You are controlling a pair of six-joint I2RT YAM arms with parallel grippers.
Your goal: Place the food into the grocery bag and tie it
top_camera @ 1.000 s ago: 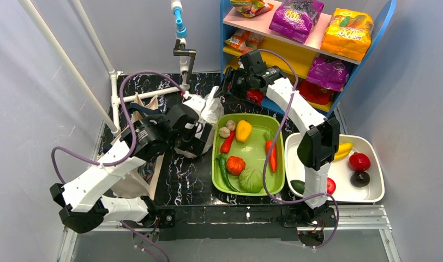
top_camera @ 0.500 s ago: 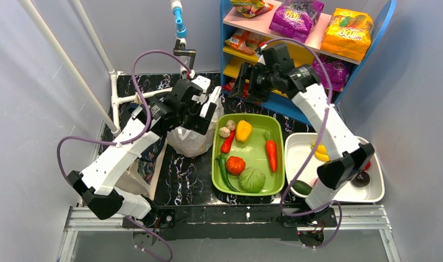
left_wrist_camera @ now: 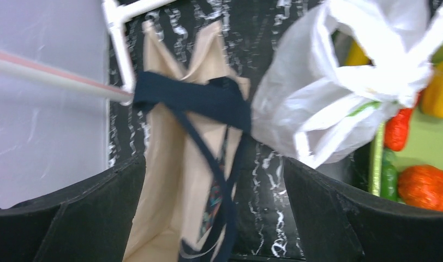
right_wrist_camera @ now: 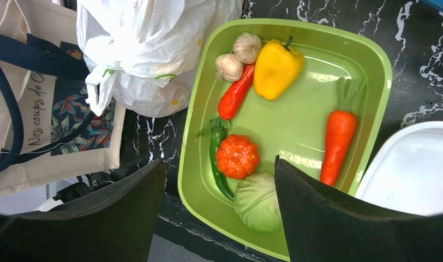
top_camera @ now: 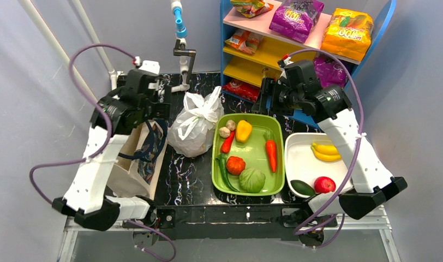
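The white plastic grocery bag point(top_camera: 193, 124) stands on the black mat with its handles knotted on top. It also shows in the left wrist view point(left_wrist_camera: 328, 93) and the right wrist view point(right_wrist_camera: 148, 49). Its contents show only dimly. My left gripper point(top_camera: 158, 105) is open and empty, raised to the left of the bag; its jaws point(left_wrist_camera: 214, 218) frame the tote below. My right gripper point(top_camera: 264, 101) is open and empty, up and right of the bag, above the green tray point(right_wrist_camera: 219, 213). A banana point(top_camera: 324, 152) lies in the white tray. A purple packet point(top_camera: 297, 17) and an orange-yellow packet point(top_camera: 347, 33) sit on the shelf.
A beige tote with navy handles point(top_camera: 137, 158) stands left of the bag. The green tray point(top_camera: 215, 164) holds vegetables. The white tray point(top_camera: 298, 158) also holds a red fruit point(top_camera: 324, 184). The blue shelf point(top_camera: 274, 49) is at the back right, a white pipe frame point(top_camera: 113, 71) at the back left.
My left gripper has let go of the bag's top and swung up and left. My right arm has drawn back right, away from the bag. The bag now stands alone, knotted.
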